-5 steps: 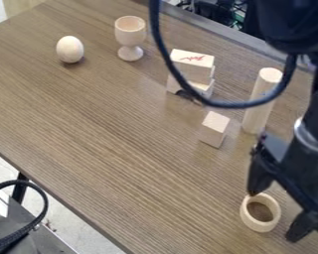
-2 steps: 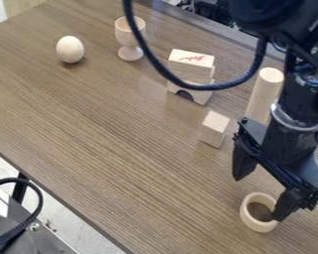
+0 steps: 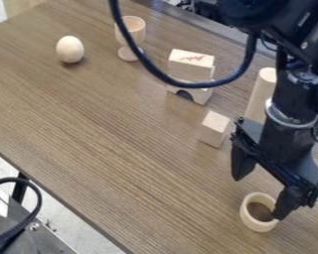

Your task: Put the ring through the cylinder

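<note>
- The wooden ring (image 3: 251, 222) lies flat on the table (image 3: 128, 149), its hole facing up, well apart from the cylinder.
- The wooden cylinder (image 3: 261, 96) stands upright beyond the ring, partly behind the robot arm (image 3: 284, 136), with nothing around it that shows.
- The black gripper (image 3: 260, 197) is spread wide and grasps nothing. One fingertip hangs over the table on the cylinder's side of the ring; the other is at the ring's right-hand rim, overlapping it in this view. Whether that one touches the wood, I cannot tell.
- Done so far, as I judge it: only the approach, with the gripper roughly lined up over the ring.
- Left to do: grip the ring, lift it, carry it to the cylinder, centre the hole over the top, lower it and let go. Most of the task remains.
- The next move likely calls for a small shift or descent so that the fingers take the ring's wall squarely.
- Closing from a poor angle could push or tip the ring, and a low carry could knock the cylinder over.
</note>
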`<move>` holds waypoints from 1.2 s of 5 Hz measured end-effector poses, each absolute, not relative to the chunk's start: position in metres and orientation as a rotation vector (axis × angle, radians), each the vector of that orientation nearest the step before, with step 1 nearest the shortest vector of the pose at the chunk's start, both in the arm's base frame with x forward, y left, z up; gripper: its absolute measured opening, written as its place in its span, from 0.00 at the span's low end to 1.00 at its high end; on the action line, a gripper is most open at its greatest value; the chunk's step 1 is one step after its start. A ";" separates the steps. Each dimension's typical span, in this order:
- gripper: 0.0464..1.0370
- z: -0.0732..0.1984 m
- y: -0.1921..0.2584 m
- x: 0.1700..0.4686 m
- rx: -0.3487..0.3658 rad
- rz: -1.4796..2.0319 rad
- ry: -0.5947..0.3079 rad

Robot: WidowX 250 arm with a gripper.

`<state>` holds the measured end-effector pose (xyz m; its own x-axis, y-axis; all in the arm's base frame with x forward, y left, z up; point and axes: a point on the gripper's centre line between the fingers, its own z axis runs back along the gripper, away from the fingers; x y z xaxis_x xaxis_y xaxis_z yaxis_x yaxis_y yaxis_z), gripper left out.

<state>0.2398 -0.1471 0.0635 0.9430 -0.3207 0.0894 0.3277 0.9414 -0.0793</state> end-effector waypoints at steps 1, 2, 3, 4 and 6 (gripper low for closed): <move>0.96 0.053 -0.153 0.242 -0.085 -0.345 -0.051; 0.96 0.046 -0.156 0.247 -0.080 -0.345 -0.042; 0.96 0.035 -0.158 0.251 -0.070 -0.346 -0.025; 0.96 0.029 -0.158 0.252 -0.067 -0.344 -0.019; 0.92 0.024 -0.161 0.252 -0.073 -0.340 -0.017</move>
